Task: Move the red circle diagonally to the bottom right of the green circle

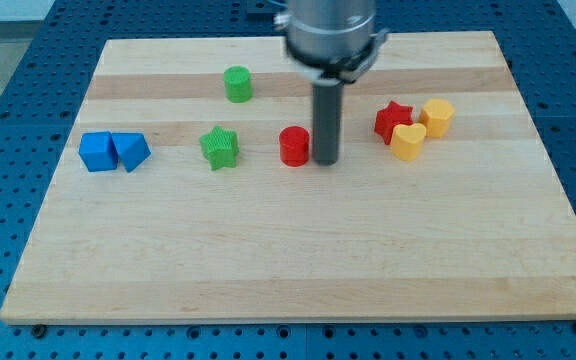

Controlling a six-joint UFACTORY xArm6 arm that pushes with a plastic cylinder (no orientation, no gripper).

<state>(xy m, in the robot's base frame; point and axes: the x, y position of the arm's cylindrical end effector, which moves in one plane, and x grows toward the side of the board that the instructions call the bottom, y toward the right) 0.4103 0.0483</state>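
The red circle [293, 146] stands near the middle of the wooden board [298, 250]. The green circle [237, 84] stands up and to the left of it, near the view's top. My tip [325, 161] rests on the board right next to the red circle, on its right side, touching it or nearly so. The dark rod rises from the tip to the arm's grey body at the view's top.
A green star [220, 148] lies left of the red circle. A blue cube [96, 152] and a blue triangle [131, 152] sit at the far left. A red star [393, 121], a yellow heart [407, 141] and a yellow hexagon [437, 117] cluster at the right.
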